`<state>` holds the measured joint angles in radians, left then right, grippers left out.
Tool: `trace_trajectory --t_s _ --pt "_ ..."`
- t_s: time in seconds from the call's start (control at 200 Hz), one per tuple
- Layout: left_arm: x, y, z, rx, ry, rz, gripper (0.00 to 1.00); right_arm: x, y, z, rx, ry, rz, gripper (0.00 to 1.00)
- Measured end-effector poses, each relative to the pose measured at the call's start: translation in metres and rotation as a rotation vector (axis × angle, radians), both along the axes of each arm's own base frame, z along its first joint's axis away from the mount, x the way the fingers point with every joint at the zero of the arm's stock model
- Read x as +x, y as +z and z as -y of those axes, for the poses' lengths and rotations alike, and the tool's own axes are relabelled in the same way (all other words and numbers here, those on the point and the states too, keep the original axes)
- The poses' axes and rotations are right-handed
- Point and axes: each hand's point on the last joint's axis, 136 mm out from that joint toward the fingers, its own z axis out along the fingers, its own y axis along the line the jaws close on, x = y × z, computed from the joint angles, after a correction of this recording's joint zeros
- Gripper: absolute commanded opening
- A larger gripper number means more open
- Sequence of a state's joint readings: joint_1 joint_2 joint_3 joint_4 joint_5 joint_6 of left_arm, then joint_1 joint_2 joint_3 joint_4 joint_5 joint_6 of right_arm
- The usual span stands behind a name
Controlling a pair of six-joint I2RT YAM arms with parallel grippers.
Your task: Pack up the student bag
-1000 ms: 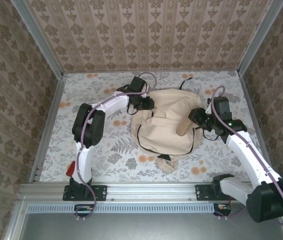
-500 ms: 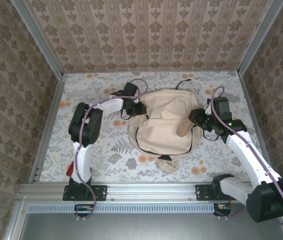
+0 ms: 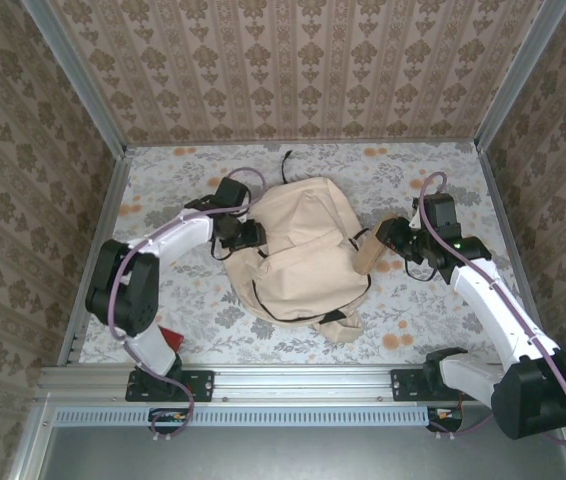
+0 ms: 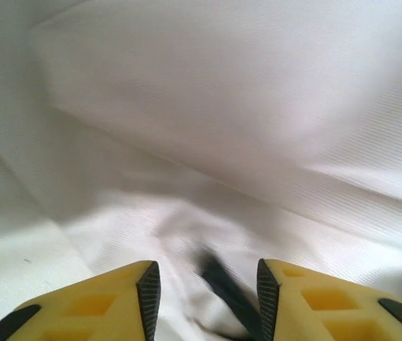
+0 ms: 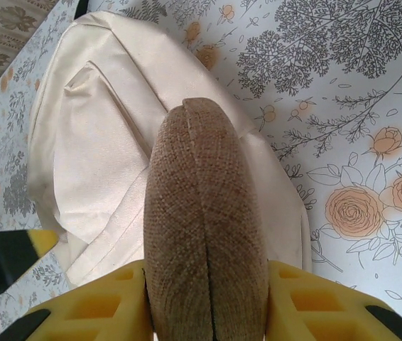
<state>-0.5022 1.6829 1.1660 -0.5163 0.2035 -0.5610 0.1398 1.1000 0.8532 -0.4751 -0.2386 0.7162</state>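
The student bag (image 3: 298, 245), a big cream fabric backpack with dark zipper lines, lies flat in the middle of the floral table. My left gripper (image 3: 246, 238) is at its left edge. In the left wrist view the jaws (image 4: 204, 288) stand apart over cream fabric (image 4: 222, 106), with a dark zipper strip (image 4: 226, 291) between them, close to the right finger and not clamped. My right gripper (image 3: 388, 240) is at the bag's right edge, shut on a brown woven pouch (image 3: 368, 255). The pouch (image 5: 201, 213) is squeezed between the yellow fingers, its end pointing over the bag (image 5: 94, 121).
A small red object (image 3: 168, 338) lies by the left arm's base at the near edge. Patterned walls close in the table (image 3: 163, 180) on three sides. Bare floral cloth (image 5: 343, 85) lies right of the bag.
The bag has been dragged left and turned, its black top loop now pointing to the back. My left arm swung left with it, and its jaws have widened. The right arm kept still.
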Motion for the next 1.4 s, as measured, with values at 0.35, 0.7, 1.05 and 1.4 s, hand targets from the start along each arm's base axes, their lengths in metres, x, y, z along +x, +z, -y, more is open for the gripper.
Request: trace_trajectory --t_s 0.35,0.7,1.05,1.4 --pt "-0.008 0.048 0.062 -0.104 -0.066 0.102 0.59 -0.004 -0.01 0.0 0.012 -0.016 -0.027 0.37" --pt "-0.005 0.008 0.087 -0.146 0.008 -0.027 0.44 -0.004 -0.012 0.0 0.014 -0.016 -0.028 0.37" --pt "0.005 0.015 0.101 -0.183 0.023 -0.027 0.08 -0.003 -0.015 -0.003 0.033 -0.009 -0.022 0.37" --pt "0.011 0.05 0.098 -0.217 0.012 0.033 0.01 0.002 -0.002 -0.037 0.176 0.089 0.055 0.36"
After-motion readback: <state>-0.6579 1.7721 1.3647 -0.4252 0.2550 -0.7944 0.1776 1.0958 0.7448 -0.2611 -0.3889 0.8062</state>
